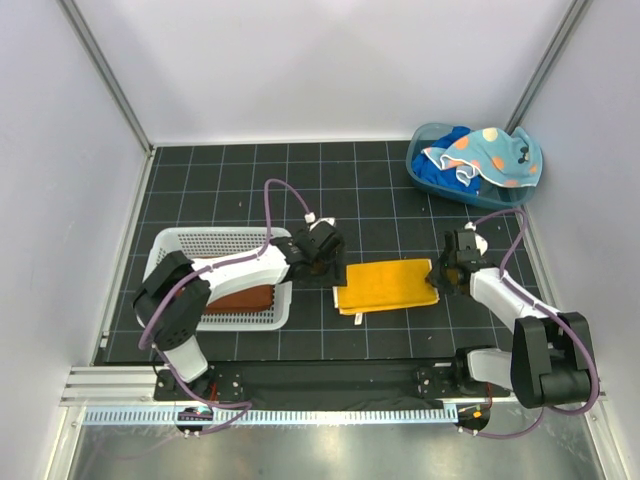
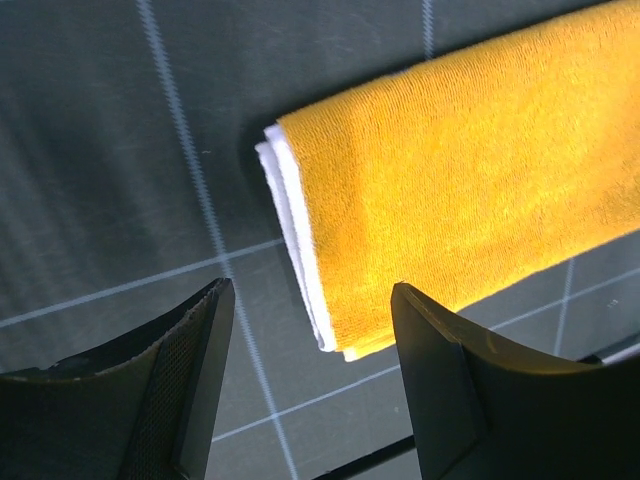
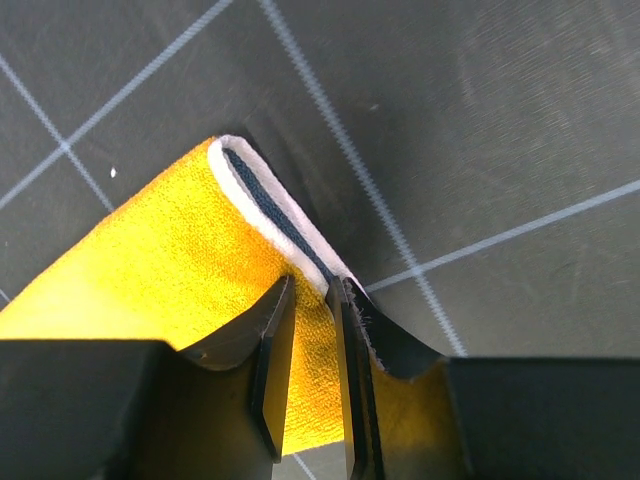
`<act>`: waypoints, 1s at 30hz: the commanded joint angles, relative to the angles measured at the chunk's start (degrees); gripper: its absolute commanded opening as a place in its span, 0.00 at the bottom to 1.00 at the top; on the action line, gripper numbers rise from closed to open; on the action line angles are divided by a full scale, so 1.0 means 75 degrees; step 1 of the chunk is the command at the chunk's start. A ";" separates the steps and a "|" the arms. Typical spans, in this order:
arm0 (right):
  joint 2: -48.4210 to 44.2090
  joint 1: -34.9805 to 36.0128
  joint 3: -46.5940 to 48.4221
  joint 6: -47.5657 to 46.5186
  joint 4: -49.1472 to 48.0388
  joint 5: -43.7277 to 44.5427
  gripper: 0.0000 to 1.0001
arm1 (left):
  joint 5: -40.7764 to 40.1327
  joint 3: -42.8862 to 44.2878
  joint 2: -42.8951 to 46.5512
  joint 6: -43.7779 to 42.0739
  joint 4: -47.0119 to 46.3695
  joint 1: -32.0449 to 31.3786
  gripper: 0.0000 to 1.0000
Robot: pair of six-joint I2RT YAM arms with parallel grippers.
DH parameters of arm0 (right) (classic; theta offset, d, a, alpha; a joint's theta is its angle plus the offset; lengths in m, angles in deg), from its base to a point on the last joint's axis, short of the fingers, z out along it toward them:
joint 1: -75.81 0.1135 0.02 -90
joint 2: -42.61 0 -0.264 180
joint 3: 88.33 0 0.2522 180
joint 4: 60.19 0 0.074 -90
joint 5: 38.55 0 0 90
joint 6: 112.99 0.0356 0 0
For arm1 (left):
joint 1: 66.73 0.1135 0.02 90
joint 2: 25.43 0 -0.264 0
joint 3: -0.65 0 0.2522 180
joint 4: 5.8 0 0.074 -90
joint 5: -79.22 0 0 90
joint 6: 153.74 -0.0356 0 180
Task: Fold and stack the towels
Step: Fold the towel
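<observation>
while right claw (image 3: 312, 300) pinches yellow towel (image 3: 150, 250), left claw (image 2: 312, 290) apart (over its other end)

The yellow towel (image 2: 470, 180) is fuzzy terry cloth (white edging at its end). Under it the dark mat (image 2: 100, 150) looks matt. Left of the towel, the white basket (image 1: 215, 241) is plastic mesh.

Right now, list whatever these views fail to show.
- Top view: rust-brown towel in the basket, partly behind the left arm.
- Top view: blue towel in the tub, mostly under the spotted towel.
- Left wrist view: yellow towel cut off at the right edge.
</observation>
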 commanded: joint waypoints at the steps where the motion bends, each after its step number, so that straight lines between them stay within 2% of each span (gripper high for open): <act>1: 0.0124 -0.0363 0.0108 -0.0285 -0.0049 0.0000 0.30 | 0.0592 -0.0171 -0.0272 0.0298 -0.0837 0.0024 0.68; 3: 0.0159 -0.0457 0.0108 -0.0320 -0.0061 -0.0048 0.30 | 0.0990 -0.0206 -0.0470 0.0426 -0.1094 0.0024 0.68; 8: 0.0218 -0.0551 0.0084 -0.0355 -0.0107 -0.0118 0.30 | 0.1225 -0.0311 -0.0858 0.0708 -0.1435 0.0024 0.66; 19: 0.0218 -0.0587 0.0096 -0.0390 -0.0166 -0.0224 0.30 | 0.0722 -0.0382 -0.1666 0.1317 -0.1564 -0.0397 0.59; 22: 0.0230 -0.0587 0.0073 -0.0391 -0.0189 -0.0247 0.30 | 0.0687 -0.0405 -0.1796 0.1423 -0.1553 -0.0491 0.54; 26: 0.0195 -0.0610 0.0073 -0.0414 -0.0190 -0.0294 0.30 | 0.0675 -0.0335 -0.1831 0.1447 -0.1529 -0.0527 0.38; 30: 0.0066 -0.0610 0.0119 -0.0437 -0.0108 -0.0235 0.30 | 0.0687 -0.0160 -0.1901 0.1341 -0.1307 -0.0550 0.33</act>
